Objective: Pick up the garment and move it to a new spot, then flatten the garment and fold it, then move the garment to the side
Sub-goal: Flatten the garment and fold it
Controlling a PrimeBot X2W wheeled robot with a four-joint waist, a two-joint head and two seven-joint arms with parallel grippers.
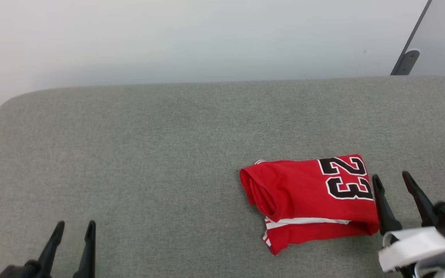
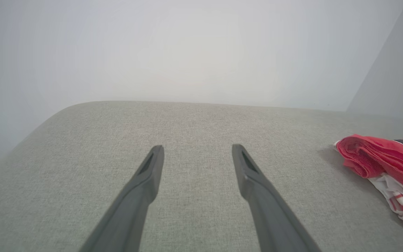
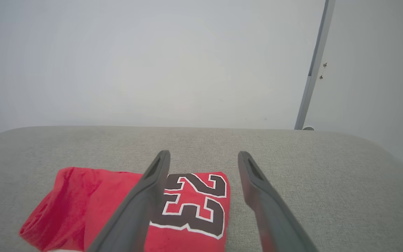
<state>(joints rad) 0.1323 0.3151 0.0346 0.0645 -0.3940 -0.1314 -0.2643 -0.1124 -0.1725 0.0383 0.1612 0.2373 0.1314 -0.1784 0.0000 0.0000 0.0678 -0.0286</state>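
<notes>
Two wide-spread, empty tools flanked the garment (image 1: pixel 307 193), folded red with a black white-outlined 23 and striped trim, on the grey surface (image 1: pixel 149 154): right tool (image 1: pixel 390 175) just beside it, left tool (image 1: pixel 75 223) well apart.

There is one garment, a red soft-fabric sports jersey (image 1: pixel 307 197) gathered into a single folded bundle. Its black, white-outlined chest print (image 1: pixel 346 177) carries two digits, a 2 and a 3. There is one broad surface covered in grey-green woven fabric (image 1: pixel 129 154). The grippers number two, the left gripper (image 1: pixel 76 223) and the right gripper (image 1: pixel 390 175). Each has two long dark tapered fingers (image 1: pixel 384 208), making four in all. There is one plain white wall (image 1: pixel 168 38) and one slanted grey metal post (image 1: pixel 406 61). In the right wrist view, two small dark fixings (image 3: pixel 325 64) can be counted beside that post.
</notes>
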